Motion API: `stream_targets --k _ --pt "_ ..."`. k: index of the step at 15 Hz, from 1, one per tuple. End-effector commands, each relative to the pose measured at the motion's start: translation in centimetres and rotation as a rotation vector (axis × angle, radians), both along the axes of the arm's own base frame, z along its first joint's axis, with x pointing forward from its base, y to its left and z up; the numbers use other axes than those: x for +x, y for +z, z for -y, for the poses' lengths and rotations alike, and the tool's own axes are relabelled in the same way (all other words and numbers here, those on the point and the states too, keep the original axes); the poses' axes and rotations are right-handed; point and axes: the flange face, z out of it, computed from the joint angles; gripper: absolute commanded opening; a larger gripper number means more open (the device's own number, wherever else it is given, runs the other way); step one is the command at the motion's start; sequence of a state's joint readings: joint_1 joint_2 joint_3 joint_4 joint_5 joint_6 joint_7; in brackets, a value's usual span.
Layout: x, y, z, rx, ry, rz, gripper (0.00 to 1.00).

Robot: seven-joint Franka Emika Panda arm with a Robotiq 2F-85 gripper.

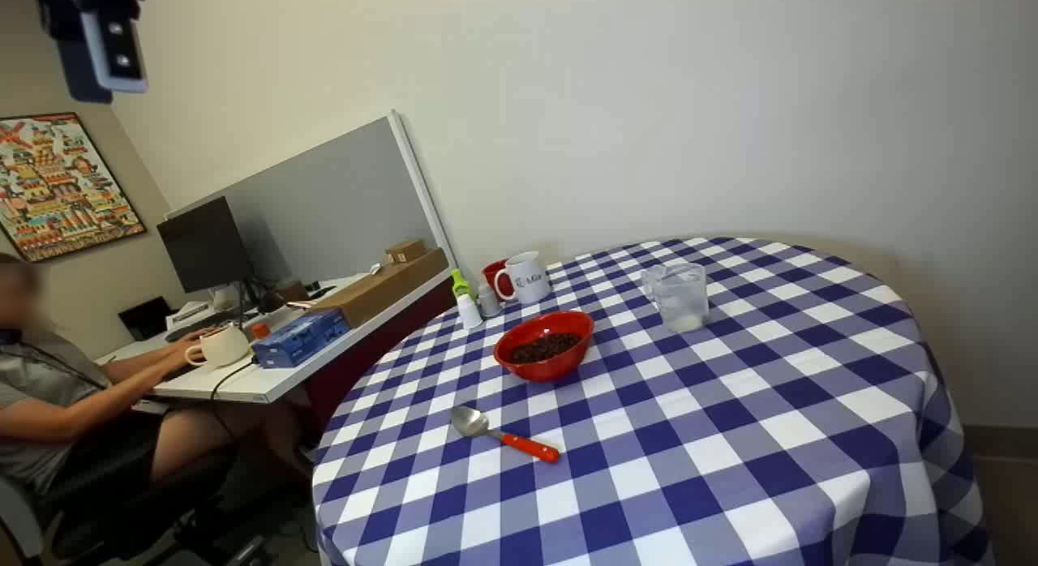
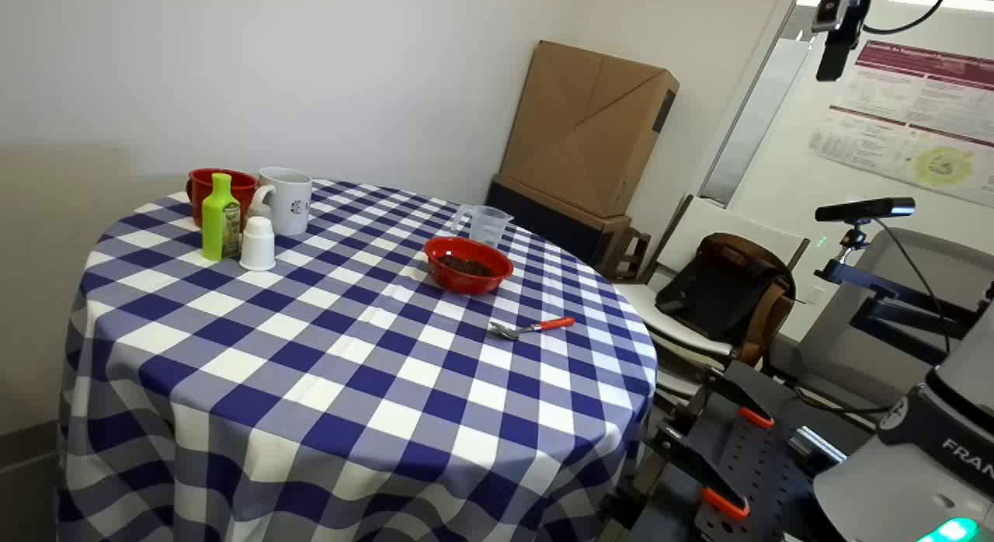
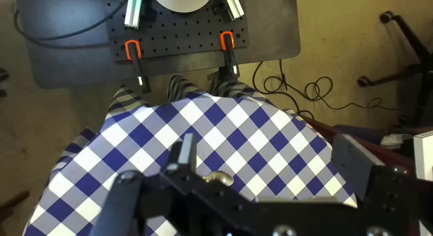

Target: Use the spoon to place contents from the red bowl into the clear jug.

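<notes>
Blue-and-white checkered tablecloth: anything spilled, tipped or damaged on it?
Nothing stands out: the round glossy red bowl and clear plastic jug stand upright, dark contents sit inside the bowl, the orange-red-handled spoon lies on the cloth, and no spill or damage shows.

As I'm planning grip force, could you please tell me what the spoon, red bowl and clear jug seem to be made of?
Spoon: the scoop looks like smooth metal, from its silvery sheen; the opaque handle, bright orange-red, is perhaps plastic.
Red bowl: glossy, with bright highlights; possibly plastic or glazed ceramic.
Clear jug: probably plastic, perhaps glass, given its smooth, see-through, colourless walls.
</notes>
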State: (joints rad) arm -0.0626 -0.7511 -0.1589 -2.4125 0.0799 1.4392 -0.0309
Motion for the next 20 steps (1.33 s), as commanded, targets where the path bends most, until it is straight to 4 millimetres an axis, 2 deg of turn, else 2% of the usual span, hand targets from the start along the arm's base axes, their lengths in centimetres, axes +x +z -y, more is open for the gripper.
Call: stream_targets --k 1,7,14,20 --pt "0.0 0.0 0.0 0.000 0.000 0.000 1.00" --pt "1.5 -1.6 0.8 -0.091 -0.285 0.044 1.00" --pt "3.6 -6.1 0.7 -0.191 -0.655 0.033 1.00" --pt "5.5 -10.6 0.2 -0.284 -0.891 0.030 1.00"
